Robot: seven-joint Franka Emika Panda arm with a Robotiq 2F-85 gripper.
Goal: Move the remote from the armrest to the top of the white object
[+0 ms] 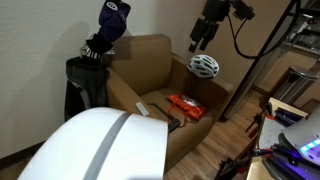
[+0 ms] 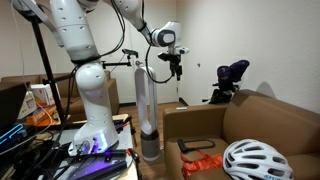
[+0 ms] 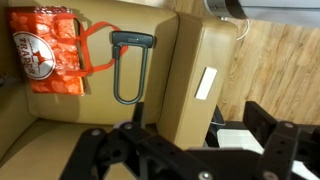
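The tan-brown armrest (image 1: 135, 98) of the armchair carries a white slip (image 3: 207, 82). A small dark bar (image 1: 172, 123) lies at its front end; it may be the remote, but it is too small to tell. In the wrist view the remote is hidden behind my gripper. My gripper (image 1: 200, 38) hangs high above the chair, open and empty, and also shows in an exterior view (image 2: 175, 62) and in the wrist view (image 3: 200, 128). A large rounded white object (image 1: 100, 145) fills the foreground. A flat white thing (image 3: 240, 140) lies beside the armrest.
A white helmet (image 1: 204, 66) sits on the other armrest. An orange shopping bag (image 3: 45, 50) and a black U-lock (image 3: 130, 65) lie on the seat. A tall white fan tower (image 2: 145, 105) stands by the chair. A black golf bag (image 1: 90, 75) stands behind.
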